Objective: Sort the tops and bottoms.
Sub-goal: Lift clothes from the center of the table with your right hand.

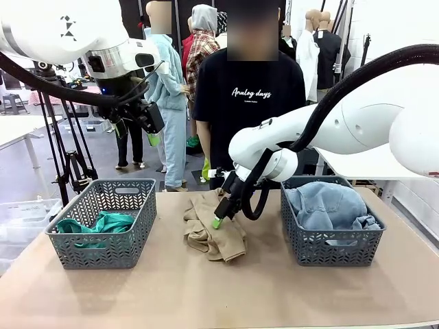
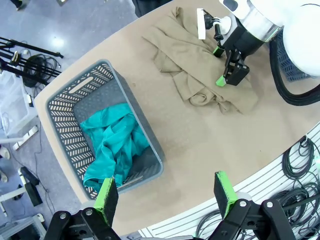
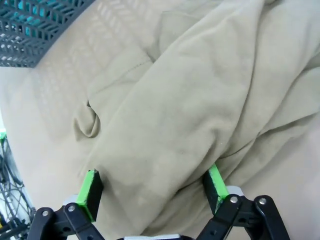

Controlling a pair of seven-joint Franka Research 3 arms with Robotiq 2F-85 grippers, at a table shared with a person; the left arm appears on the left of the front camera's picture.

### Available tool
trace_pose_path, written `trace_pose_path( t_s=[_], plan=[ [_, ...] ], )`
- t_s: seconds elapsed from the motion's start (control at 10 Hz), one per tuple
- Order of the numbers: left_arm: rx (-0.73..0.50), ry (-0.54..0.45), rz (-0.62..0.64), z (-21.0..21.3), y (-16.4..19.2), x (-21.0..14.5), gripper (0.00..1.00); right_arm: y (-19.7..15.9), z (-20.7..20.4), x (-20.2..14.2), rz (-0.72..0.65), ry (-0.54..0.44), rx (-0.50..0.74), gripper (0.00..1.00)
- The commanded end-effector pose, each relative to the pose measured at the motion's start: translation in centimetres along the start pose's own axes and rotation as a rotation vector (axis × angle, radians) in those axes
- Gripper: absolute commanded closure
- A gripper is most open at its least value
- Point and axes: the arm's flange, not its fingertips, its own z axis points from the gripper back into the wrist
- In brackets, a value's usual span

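While the teal top (image 1: 103, 223) and denim shorts (image 1: 328, 205) lie in their baskets, your right gripper (image 1: 225, 208) straddles the tan top (image 1: 214, 229) between them on the desk (image 1: 206, 288), jaws apart; your left gripper (image 1: 139, 127) waits apart too.

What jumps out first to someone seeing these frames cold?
The right gripper, jaws open, reaches down onto the tan top crumpled mid-table between two grey baskets, its green pads straddling a fold of the cloth. The left basket holds the teal top, the right basket holds pale denim shorts. The left gripper hangs open, high above the left basket, and a person in a black printed T-shirt stands at the far edge.
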Motion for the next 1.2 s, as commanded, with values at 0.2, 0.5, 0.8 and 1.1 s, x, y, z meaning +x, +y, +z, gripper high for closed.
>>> trace_pose_path(
  t_s=[0.2, 0.5, 0.8, 1.1],
  plan=[
    [0.012, 0.006, -0.003, 0.2, 0.2, -0.2, 0.00, 0.0, 0.4, 0.5, 0.015, 0.058, 0.012, 0.45],
    [0.012, 0.006, -0.003, 0.2, 0.2, -0.2, 0.00, 0.1, 0.4, 0.7, 0.011, 0.060, 0.016, 1.00],
    [0.012, 0.006, -0.003, 0.2, 0.2, -0.2, 0.00, 0.3, 0.5, 0.5, -0.006, 0.036, 0.034, 1.00],
    [0.012, 0.006, -0.003, 0.2, 0.2, -0.2, 0.00, 0.4, 2.3, 0.4, -0.020, -0.023, 0.039, 1.00]
  ],
)
